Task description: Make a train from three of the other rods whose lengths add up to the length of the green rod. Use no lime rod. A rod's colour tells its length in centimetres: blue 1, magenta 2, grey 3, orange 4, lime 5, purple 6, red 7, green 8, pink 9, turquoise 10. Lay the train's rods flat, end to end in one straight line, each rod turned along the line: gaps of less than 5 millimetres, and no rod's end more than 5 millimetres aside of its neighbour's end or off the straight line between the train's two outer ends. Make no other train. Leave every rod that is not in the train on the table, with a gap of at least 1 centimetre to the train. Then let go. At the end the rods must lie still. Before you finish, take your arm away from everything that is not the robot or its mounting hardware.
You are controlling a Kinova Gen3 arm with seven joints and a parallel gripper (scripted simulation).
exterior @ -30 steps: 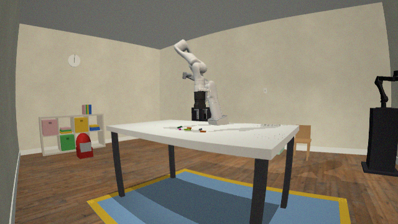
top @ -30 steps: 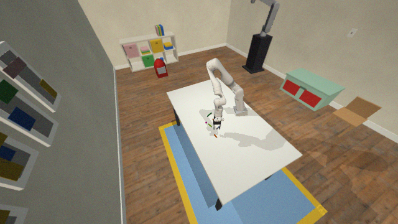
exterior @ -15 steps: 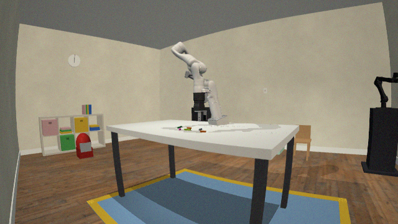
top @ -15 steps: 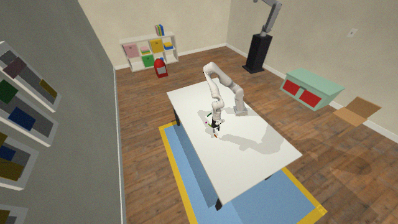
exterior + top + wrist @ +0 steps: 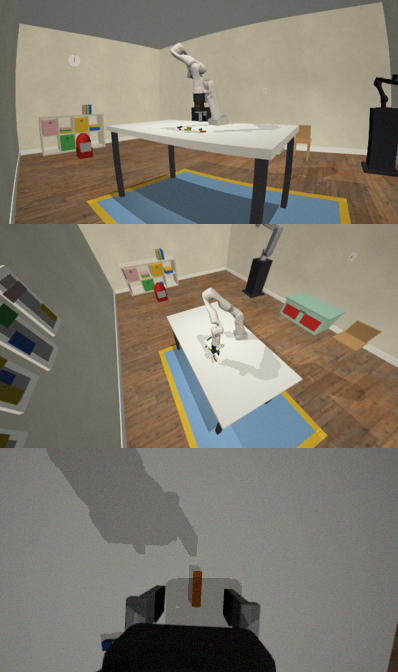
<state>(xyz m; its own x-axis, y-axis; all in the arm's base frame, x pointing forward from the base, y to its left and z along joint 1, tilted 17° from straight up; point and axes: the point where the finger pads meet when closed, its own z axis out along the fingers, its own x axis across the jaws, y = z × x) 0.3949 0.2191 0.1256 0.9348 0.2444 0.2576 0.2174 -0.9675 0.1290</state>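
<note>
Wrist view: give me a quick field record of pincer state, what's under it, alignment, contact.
pincer: open, holding nothing
target below: orange rod, lying flat on the white table
alignment: rod centred between the two fingers, its long axis running along the gap
contact: none visible; fingers stand apart from the rod's sides
other rod in view: blue one at the lower left edge, mostly hidden
</note>
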